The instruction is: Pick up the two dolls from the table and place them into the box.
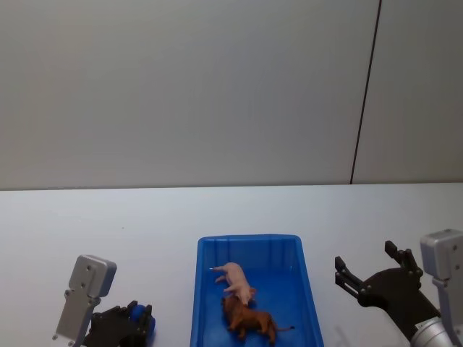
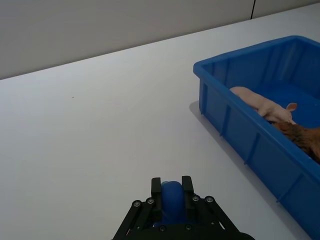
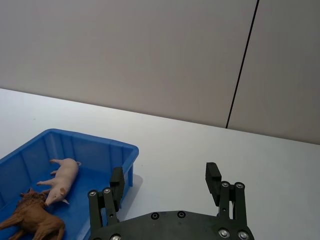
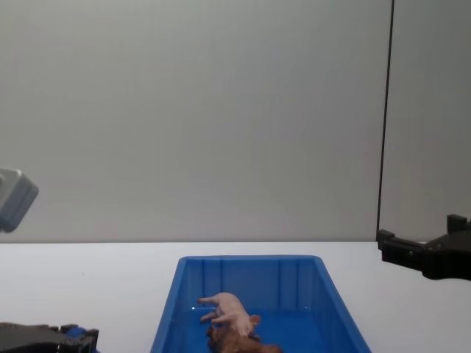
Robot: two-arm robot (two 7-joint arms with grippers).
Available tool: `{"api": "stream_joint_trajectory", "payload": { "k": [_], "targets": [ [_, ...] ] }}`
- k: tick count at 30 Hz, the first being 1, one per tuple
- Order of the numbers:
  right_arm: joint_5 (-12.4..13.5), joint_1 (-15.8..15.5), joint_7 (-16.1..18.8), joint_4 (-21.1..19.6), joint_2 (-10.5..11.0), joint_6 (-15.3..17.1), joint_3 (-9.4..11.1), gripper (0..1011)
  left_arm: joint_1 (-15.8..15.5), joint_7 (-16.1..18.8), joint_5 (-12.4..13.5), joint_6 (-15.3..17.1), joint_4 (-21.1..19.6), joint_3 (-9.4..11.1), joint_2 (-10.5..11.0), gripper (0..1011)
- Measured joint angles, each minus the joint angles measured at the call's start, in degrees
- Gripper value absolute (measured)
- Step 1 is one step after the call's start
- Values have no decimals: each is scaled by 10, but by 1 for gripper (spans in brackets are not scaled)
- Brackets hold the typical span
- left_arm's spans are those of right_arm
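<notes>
Two dolls in box, white table, left gripper clamping blue ball, right gripper wide

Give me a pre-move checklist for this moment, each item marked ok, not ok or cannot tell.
1. Pig inside the box: ok.
2. Lion inside the box, beside the pig: ok.
3. Right claw open and holding nothing, to the box's right: ok.
4. Left claw empty: not ok, shut on a small blue ball.
5. Both claws outside the box: ok.
6. Table free of remaining dolls: ok in the visible area.
</notes>
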Motion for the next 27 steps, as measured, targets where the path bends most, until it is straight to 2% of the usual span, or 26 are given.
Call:
{"api": "stream_joint_trajectory", "payload": {
  "k": [13,21,27],
  "targets": [
    [0,0,0,0,0,0,0,1001,-10,-27,9,-29,-32,-7,-1,178],
    [0,0,0,0,0,0,0,1001,-31,-70,21,-40,-54,-8,-10,140],
    [0,0,0,0,0,0,0,1001,-55,-116,30,-44,-58,-3,-28,133]
  ]
}}
